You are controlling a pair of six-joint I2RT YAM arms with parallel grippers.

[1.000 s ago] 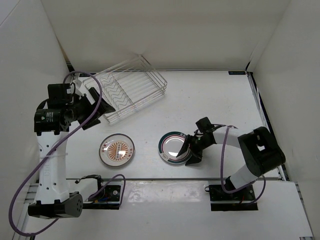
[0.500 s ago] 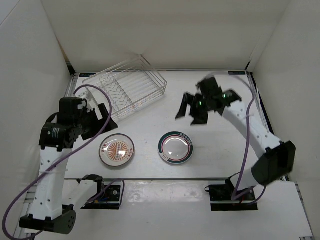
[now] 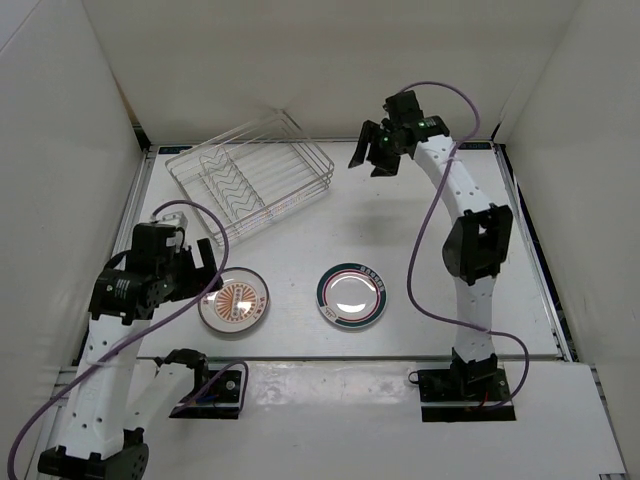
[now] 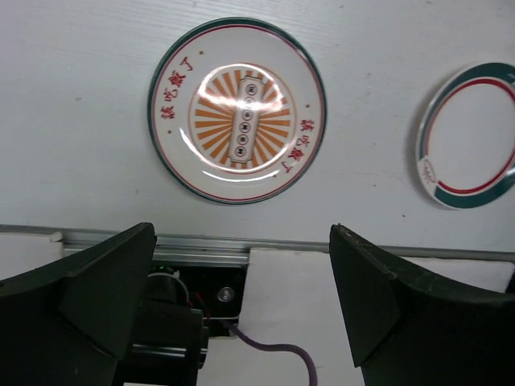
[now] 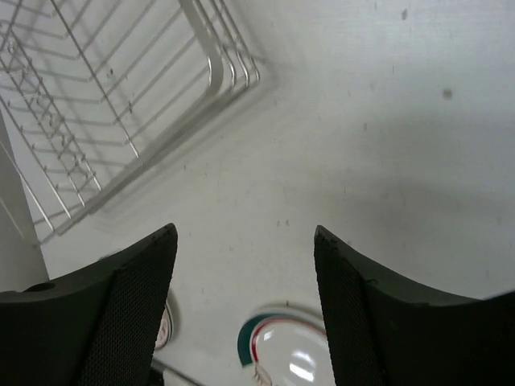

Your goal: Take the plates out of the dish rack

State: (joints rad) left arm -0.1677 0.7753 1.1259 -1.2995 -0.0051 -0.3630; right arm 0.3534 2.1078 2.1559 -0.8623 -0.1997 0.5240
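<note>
The dish rack (image 3: 250,180) stands at the back left, and I see no plate in it; it also shows in the right wrist view (image 5: 96,104). An orange sunburst plate (image 3: 233,299) and a teal-rimmed plate (image 3: 352,294) lie flat on the table near the front. Both also show in the left wrist view, the sunburst plate (image 4: 237,111) and the teal-rimmed plate (image 4: 475,137). My left gripper (image 3: 205,272) is open and empty, raised just left of the sunburst plate. My right gripper (image 3: 372,158) is open and empty, high at the back, right of the rack.
White walls enclose the table on the left, back and right. A metal rail (image 4: 322,245) runs along the table's near edge, with the left arm's base and a purple cable (image 4: 273,354) below it.
My right gripper has left the teal-rimmed plate and swung up to the back beside the rack. My left gripper has moved from the rack toward the front, next to the sunburst plate.
</note>
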